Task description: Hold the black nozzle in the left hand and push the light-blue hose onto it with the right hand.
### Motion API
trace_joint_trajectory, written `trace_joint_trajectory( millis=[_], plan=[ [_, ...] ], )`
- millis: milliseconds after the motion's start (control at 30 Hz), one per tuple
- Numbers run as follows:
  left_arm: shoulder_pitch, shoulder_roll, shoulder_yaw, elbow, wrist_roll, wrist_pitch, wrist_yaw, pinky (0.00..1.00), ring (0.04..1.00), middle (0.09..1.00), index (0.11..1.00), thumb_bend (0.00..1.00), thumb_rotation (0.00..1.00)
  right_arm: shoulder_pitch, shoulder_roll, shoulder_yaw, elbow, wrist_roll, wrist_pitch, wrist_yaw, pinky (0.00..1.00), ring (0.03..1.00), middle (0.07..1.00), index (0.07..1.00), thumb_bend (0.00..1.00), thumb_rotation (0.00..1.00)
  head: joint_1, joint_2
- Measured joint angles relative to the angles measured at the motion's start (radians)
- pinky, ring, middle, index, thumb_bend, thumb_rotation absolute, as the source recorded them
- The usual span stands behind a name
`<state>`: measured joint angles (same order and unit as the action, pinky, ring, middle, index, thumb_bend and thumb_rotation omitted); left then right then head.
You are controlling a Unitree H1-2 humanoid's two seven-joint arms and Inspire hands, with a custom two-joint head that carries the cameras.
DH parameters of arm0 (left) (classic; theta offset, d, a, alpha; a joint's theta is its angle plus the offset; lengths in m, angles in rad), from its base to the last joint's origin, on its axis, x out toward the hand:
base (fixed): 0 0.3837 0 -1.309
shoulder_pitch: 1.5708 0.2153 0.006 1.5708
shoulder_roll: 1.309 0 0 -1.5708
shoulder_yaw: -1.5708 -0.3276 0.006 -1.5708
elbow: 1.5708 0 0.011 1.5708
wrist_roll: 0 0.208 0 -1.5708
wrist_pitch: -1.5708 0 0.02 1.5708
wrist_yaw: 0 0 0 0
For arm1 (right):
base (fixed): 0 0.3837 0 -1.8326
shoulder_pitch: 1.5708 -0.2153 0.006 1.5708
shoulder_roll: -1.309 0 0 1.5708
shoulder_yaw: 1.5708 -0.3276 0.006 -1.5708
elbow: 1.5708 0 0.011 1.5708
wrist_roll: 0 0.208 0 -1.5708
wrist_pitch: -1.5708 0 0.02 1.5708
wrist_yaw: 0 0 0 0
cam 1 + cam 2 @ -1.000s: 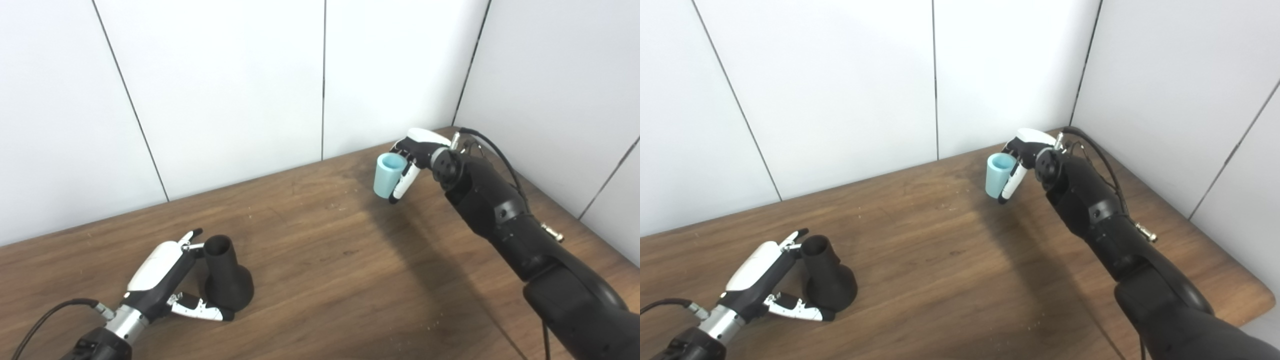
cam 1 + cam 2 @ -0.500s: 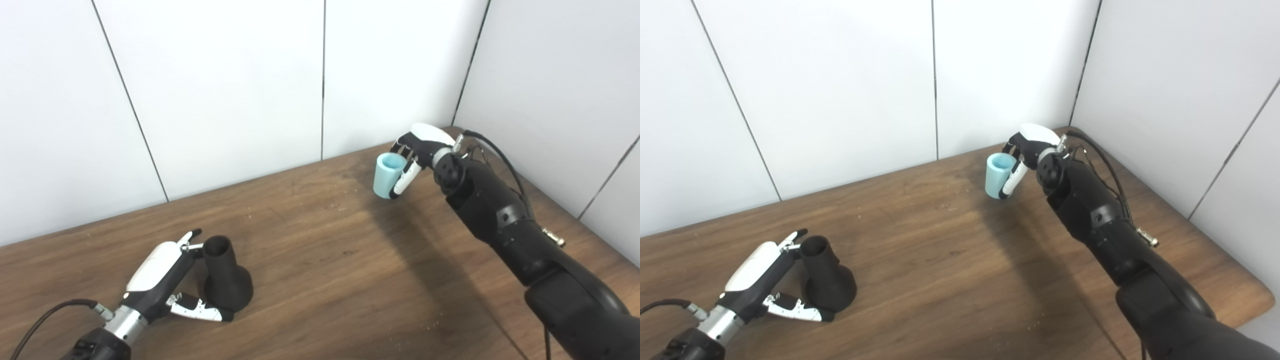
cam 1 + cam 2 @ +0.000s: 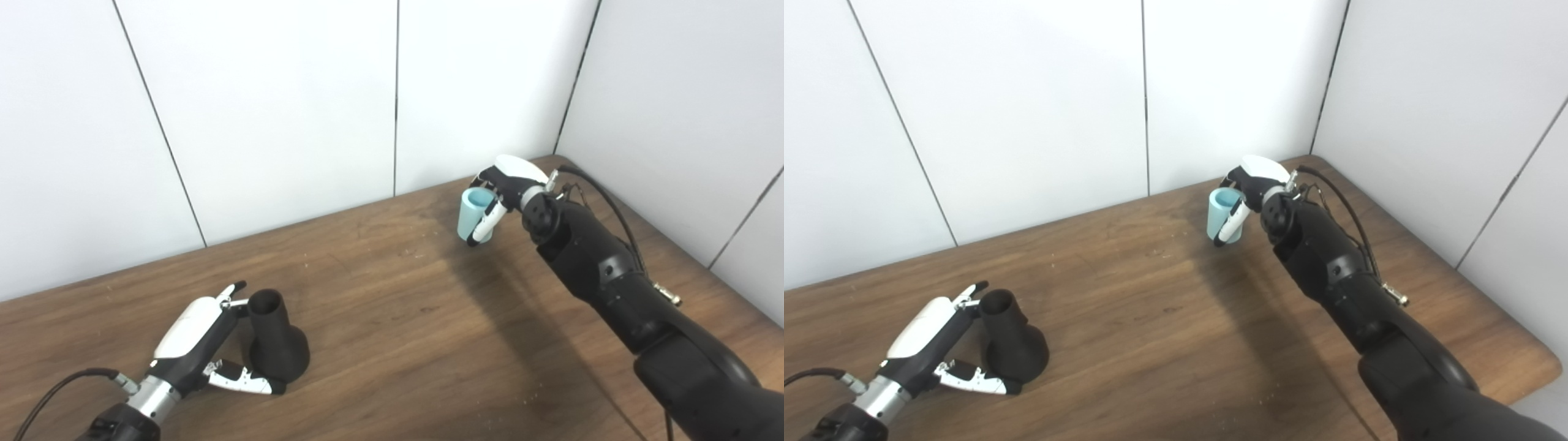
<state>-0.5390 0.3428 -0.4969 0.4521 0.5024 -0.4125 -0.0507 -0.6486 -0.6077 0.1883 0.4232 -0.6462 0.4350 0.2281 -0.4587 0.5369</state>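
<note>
Walls of white panels (image 3: 275, 122) close off the far side and the right side of the scene, meeting in one corner at the far right. One wooden tabletop (image 3: 398, 318) fills the ground below them, brown and grained, with a rounded near-right corner showing in the right eye view. Two black arms come in from the near edge. One black cable runs along the right arm (image 3: 612, 275) and another trails from the left wrist.

One right hand (image 3: 503, 187) is at the far right of the tabletop, close to the corner; its fingers and thumb are wrapped around the one light-blue hose (image 3: 471, 213), a short tube standing nearly upright with its open end up. Whether its lower end touches the wood cannot be told.

One left hand (image 3: 205, 343) lies low at the near left, with its fingers spread. The upper fingers reach the narrow neck of the one black nozzle (image 3: 274, 340) and the thumb lies along the wood against its flared base, so the hand holds the nozzle between fingers and thumb. The nozzle stands on its wide base, tilted slightly, with the narrow open mouth up, well apart from the hose.
</note>
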Motion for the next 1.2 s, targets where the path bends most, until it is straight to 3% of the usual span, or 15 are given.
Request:
trace_joint_trajectory(
  millis=[233, 400, 533, 600, 667, 833, 1200],
  plan=[
    [0.001, 0.000, 0.000, -0.007, 0.000, 0.007, -0.006, 1.00, 0.628, 0.487, 0.482, 0.53, 0.00, -0.003, -0.001, 0.021, -0.004, -0.001, 0.003, 0.021, 0.52, 0.621, 0.677, 0.730, 0.87, 0.12, 0.003, 0.003],
    [0.001, 0.000, 0.003, -0.008, 0.000, 0.008, -0.014, 1.00, 0.627, 0.487, 0.482, 0.53, 0.00, -0.006, -0.011, 0.029, -0.005, -0.001, -0.001, 0.038, 0.48, 0.599, 0.667, 0.705, 0.82, 0.05, 0.005, 0.006],
    [0.000, 0.000, 0.007, -0.009, -0.002, 0.008, -0.023, 1.00, 0.627, 0.488, 0.482, 0.53, 0.00, -0.011, -0.016, 0.034, -0.004, -0.001, -0.015, 0.039, 0.47, 0.558, 0.605, 0.651, 0.77, 0.00, 0.006, 0.009],
    [0.000, 0.000, 0.008, -0.009, -0.003, 0.008, -0.025, 1.00, 0.627, 0.488, 0.482, 0.53, 0.00, -0.015, -0.018, 0.034, -0.005, -0.001, -0.020, 0.035, 0.44, 0.482, 0.503, 0.572, 0.58, 0.00, 0.006, 0.011],
    [0.000, 0.001, 0.009, -0.011, -0.003, 0.008, -0.027, 1.00, 0.627, 0.488, 0.482, 0.53, 0.00, -0.016, -0.019, 0.033, -0.010, -0.003, -0.026, 0.023, 0.41, 0.449, 0.474, 0.531, 0.54, 0.00, 0.006, 0.011],
    [0.000, 0.001, 0.011, -0.012, -0.003, 0.008, -0.030, 1.00, 0.627, 0.488, 0.482, 0.53, 0.00, -0.016, -0.020, 0.026, -0.016, -0.006, -0.059, -0.033, 0.43, 0.489, 0.488, 0.453, 0.52, 0.00, 0.005, 0.015],
    [0.001, 0.001, 0.011, -0.015, -0.003, 0.011, -0.031, 1.00, 0.627, 0.488, 0.482, 0.53, 0.00, -0.014, -0.020, 0.013, -0.016, -0.006, -0.090, -0.112, 0.38, 0.471, 0.485, 0.453, 0.50, 0.00, 0.009, 0.020]
  ],
)
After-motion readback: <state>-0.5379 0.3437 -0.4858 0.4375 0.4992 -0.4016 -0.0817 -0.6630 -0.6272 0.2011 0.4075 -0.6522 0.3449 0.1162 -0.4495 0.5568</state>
